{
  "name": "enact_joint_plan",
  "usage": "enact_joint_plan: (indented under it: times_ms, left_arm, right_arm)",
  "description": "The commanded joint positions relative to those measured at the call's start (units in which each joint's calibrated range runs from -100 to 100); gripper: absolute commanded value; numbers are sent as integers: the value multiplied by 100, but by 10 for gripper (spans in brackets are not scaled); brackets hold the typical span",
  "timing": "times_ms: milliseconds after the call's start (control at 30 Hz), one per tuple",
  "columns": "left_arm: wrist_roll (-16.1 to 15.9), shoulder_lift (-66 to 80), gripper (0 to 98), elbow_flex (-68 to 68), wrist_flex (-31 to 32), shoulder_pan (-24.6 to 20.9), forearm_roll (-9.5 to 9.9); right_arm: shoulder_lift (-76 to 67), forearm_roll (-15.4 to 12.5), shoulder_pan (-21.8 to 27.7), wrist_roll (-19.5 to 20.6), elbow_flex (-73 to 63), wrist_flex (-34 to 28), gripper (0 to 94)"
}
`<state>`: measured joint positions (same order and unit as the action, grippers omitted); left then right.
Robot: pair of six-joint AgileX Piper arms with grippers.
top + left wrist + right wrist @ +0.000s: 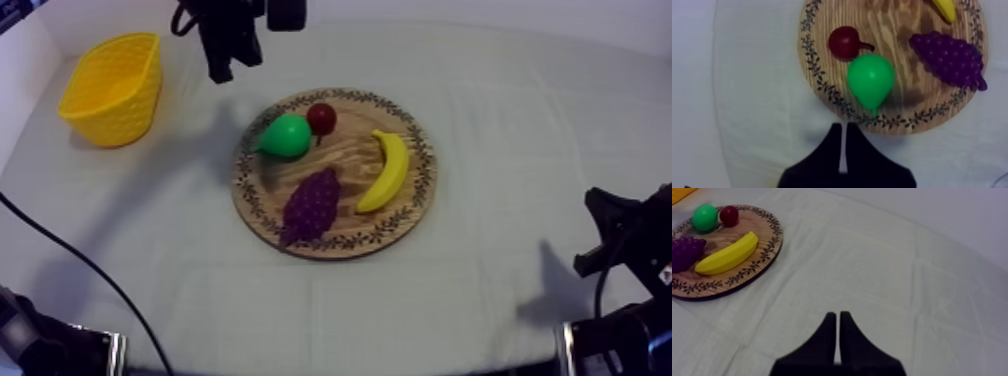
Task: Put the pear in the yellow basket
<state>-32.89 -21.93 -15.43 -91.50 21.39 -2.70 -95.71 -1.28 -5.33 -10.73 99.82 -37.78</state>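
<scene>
Grey-white cloth (520, 110) covers the whole table, creased in faint squares. Over it my left gripper (843, 129) has its two black fingers pressed together into a narrow wedge, holding nothing. Its tip sits just short of the patterned rim of the round wooden board (822, 75), above bare cloth.

Just past that rim lies the pear (871, 77), bright green, resting on the board's wood. Its narrow end is turned towards my fingers and is apart from them. Just beside the pear's round end is the small red fruit (844, 42), with its dark stem reaching towards the pear. Farther across the board lie the bunch of grapes (949, 57) and, at the far rim, one end of the banana (944, 7).

Seen from above, my left gripper hangs between the yellow basket (112, 90) and the board, nearer the board's far-left rim. The basket stands at the table's left side, well apart from the pear.

My right gripper (837, 317) is likewise closed on nothing, with its fingers lying together over bare cloth, well apart from the board. From that side the banana is the nearest fruit. The grapes lie just beside it, and the pear and the small red fruit sit close together behind them, towards the basket's side.
</scene>
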Motion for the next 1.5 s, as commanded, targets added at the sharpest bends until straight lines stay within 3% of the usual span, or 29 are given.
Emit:
enact_joint_plan:
  times_ms: [0,267,667,1100,1467]
  left_arm:
    - [224,-27,123,-6,-1,8,25]
    - [519,-104,493,102,40,81,257]
    - [677,-203,774,245,99,130,357]
    - [860,-954,827,522,677,217,386]
    - [936,-1748,842,166,766,317,342]
  right_arm:
    - [-4,-1,-3,1,-5,-4,4]
    - [-4,-1,-3,1,-5,-4,4]
    - [-4,-1,-3,1,-5,-4,4]
    - [-4,-1,-3,1,-5,-4,4]
    - [-4,-1,-3,1,-5,-4,4]
